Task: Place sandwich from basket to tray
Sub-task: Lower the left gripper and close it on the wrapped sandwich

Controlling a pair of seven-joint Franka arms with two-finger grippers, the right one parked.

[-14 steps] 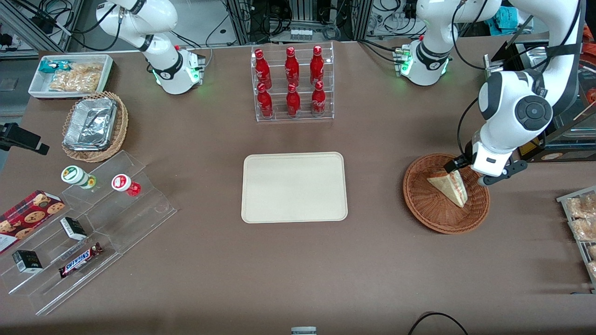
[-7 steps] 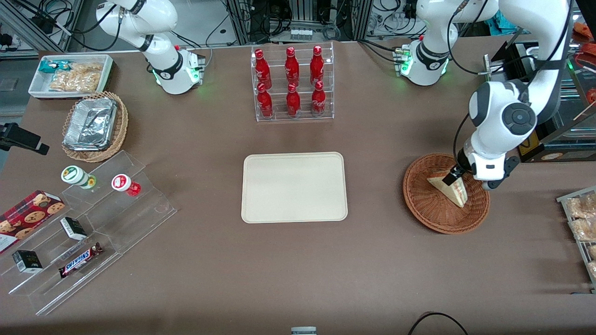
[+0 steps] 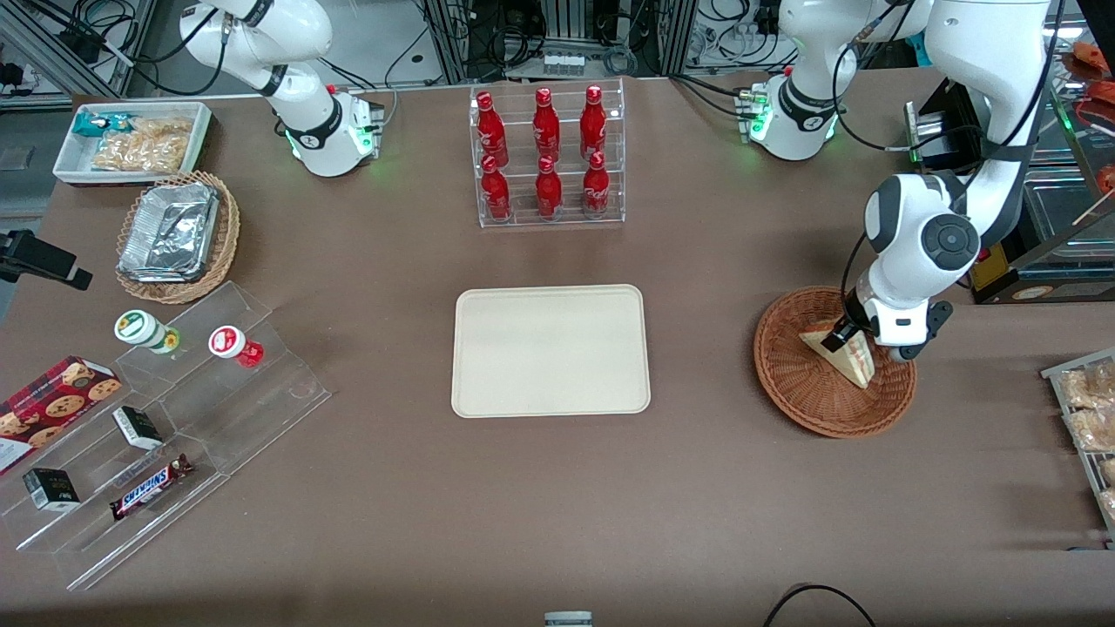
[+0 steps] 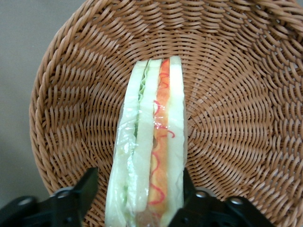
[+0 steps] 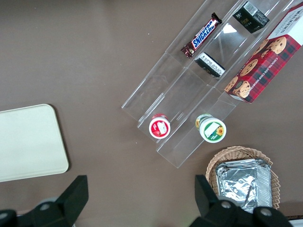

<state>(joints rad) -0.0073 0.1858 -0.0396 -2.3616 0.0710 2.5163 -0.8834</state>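
Sandwich (image 4: 150,151), a clear-wrapped triangular wedge of white bread with green, orange and red filling layers, lies in the round reddish-brown woven wicker basket (image 3: 814,409) toward the working arm's end of the table. In the wrist view its layered cut edge faces the camera. The left arm's gripper (image 3: 858,340) is down inside the basket, over the part of the wedge farther from the front camera. Its black fingers (image 4: 78,196) are spread, one on either side of the wedge, close against the wrap; whether they press it cannot be told. The flat cream-beige rectangular tray (image 3: 550,350) with rounded corners sits well apart from the basket, at the middle of the brown table (image 3: 557,505). A clear rack of red bottles (image 3: 546,157) stands farther from the front camera than the tray.
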